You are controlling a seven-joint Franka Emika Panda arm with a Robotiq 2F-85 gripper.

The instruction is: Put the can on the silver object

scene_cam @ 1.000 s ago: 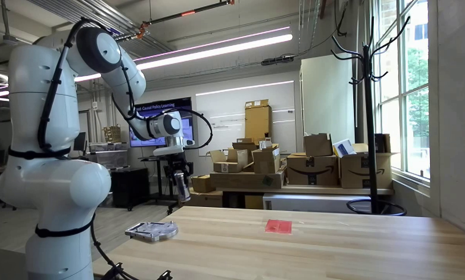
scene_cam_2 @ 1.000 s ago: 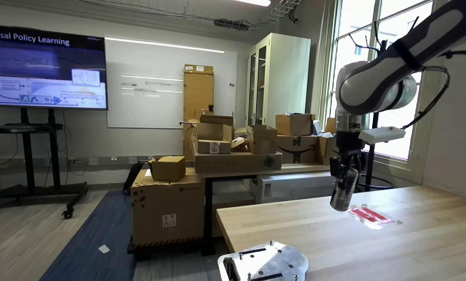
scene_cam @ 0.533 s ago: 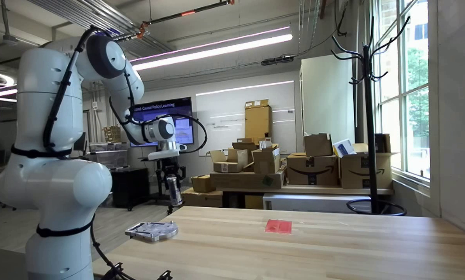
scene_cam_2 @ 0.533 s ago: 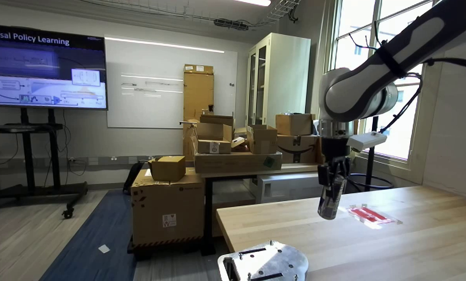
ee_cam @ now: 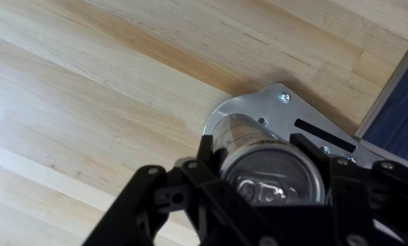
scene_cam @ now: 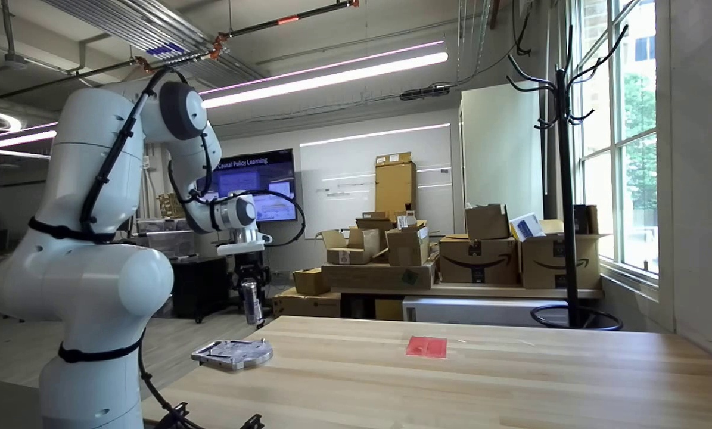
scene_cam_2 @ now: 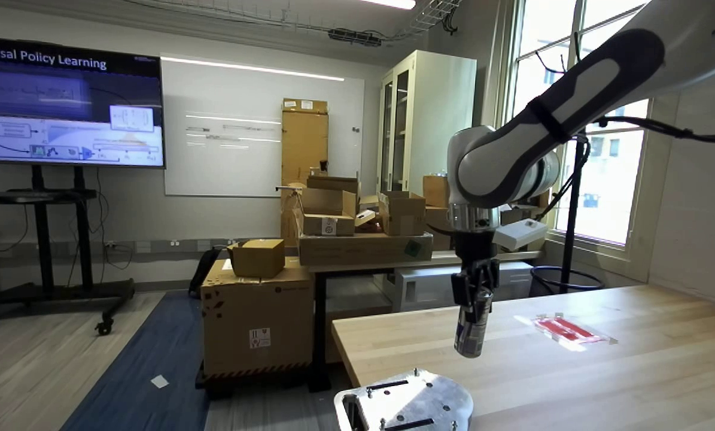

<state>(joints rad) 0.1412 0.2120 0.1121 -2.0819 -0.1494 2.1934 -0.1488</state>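
Lower and further left in both exterior views than a second ago, the black two-fingered gripper (ee_cam: pixel 257 149) pinches the slim silver-grey metal can (scene_cam_2: pixel 472 334), which hangs slightly tilted right of centre in an exterior view, apart from the low flat silvery metal plate (scene_cam_2: pixel 414 401) with dark slots at the frame's bottom edge. In the wrist view the can's pull-tab end shows at lower right, and its body hides part of the plate. On the pale wooden tabletop (scene_cam: pixel 510 387) lies a small flat red rectangle (scene_cam: pixel 426 347), low and right of centre in both exterior views.
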